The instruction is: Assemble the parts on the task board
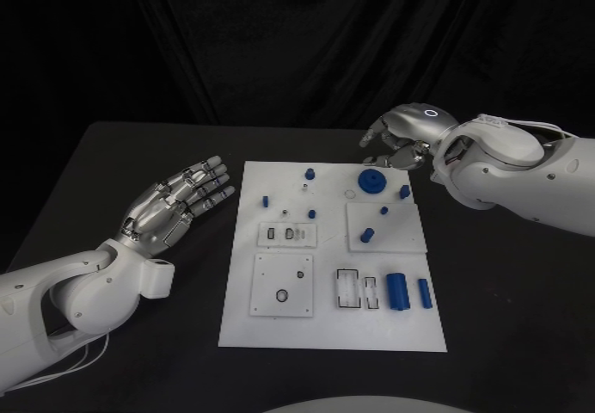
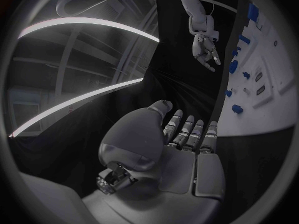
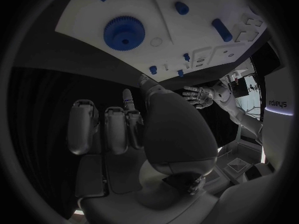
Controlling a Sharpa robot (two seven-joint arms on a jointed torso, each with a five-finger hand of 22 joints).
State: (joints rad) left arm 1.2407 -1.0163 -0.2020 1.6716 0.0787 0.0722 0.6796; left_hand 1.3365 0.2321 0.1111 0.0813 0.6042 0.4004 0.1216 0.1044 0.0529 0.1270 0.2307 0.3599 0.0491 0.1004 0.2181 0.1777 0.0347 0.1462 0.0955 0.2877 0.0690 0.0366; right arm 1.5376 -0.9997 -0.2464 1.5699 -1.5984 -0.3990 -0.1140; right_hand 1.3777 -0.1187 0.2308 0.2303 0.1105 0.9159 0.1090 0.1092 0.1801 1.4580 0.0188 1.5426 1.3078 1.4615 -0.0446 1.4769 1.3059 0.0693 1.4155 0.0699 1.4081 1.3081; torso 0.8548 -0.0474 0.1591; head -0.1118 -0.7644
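Right silver many-fingered hand [image 1: 399,138], upper right of the head view: fingers curled, holding nothing, just off the far edge of the white rectangular task board [image 1: 243,318]; round blue toothed gear [image 1: 373,181] lies nearest, toward frame centre. Left silver hand [image 1: 177,200], left of the board: flat, fingers spread, empty. Just right of the empty recesses at the board's lower right lie two blue cylinders [image 1: 399,291], long axes running up-frame

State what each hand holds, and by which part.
Nothing is held. The left hand lies open beside the task board; the right hand hovers empty, fingers curled, near the blue gear.
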